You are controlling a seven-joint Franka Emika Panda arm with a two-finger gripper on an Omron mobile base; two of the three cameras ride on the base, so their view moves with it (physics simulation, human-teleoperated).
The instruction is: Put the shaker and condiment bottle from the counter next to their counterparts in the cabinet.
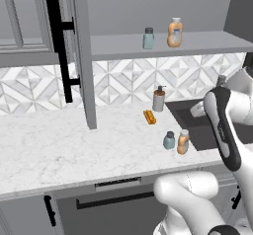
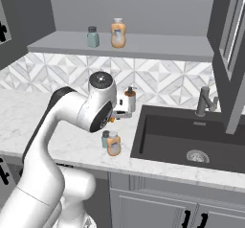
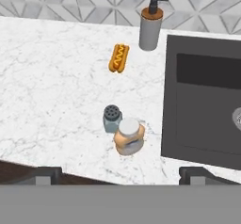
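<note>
**Two small jars standing close together, a pincer spread wide above them**

Since the shaker and the condiment bottle stand close to each other near the front edge of the counter, just beside the sink's rim, the first grasp wants care. The pincer hangs over them, spread wide and holding nothing. My judgement: take one at a time, and turn the fingers so neither has to push into the narrow gap between the two; otherwise one finger is likely to knock the neighbour over (the bottle, nearer the front edge, looks the easier first pick). Descend straight and close gently on the body, below the cap.

The counterparts, a second shaker and a second bottle, wait on the cabinet shelf, with bare shelf either side.

Hard to make out: from the right base camera the shaker is mostly hidden behind the bottle, and the fingertips are cut off at the hand camera's lower edge. The bottle's label cannot be read.
</note>
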